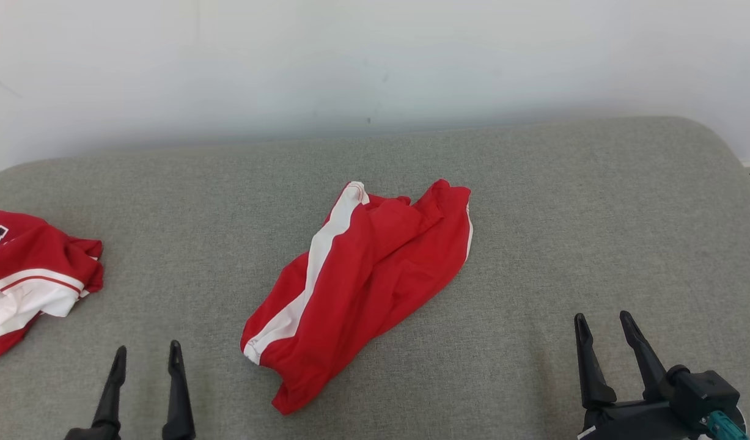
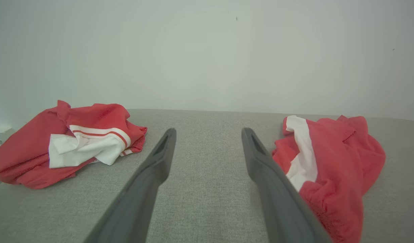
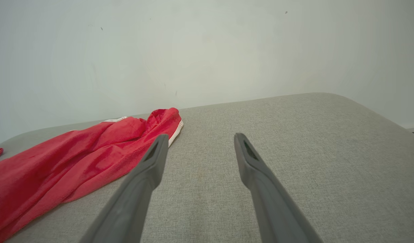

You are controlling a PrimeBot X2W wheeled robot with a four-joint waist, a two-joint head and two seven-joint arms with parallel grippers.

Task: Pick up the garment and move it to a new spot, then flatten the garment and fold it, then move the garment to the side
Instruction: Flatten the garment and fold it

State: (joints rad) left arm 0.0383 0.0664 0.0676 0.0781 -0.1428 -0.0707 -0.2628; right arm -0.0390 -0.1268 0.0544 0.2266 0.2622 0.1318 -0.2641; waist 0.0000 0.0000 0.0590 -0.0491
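Note:
A crumpled red garment with a white side stripe (image 1: 362, 287) lies slantwise in the middle of the grey padded surface (image 1: 533, 201); it also appears at the right of the left wrist view (image 2: 331, 168) and at the left of the right wrist view (image 3: 72, 165). My left gripper (image 1: 147, 354) stands open at the lower left, apart from the garment, with nothing between its fingers (image 2: 159, 158). My right gripper (image 1: 604, 321) is open at the lower right, well clear of the cloth, its fingers (image 3: 244, 158) over bare grey fabric.
A second red and white garment (image 1: 26, 275) lies bunched at the left edge of the surface, also visible as a heap (image 2: 68, 141) in the left wrist view. A pale wall (image 1: 375, 61) rises behind. The surface's rounded right corner (image 1: 717, 146) drops off.

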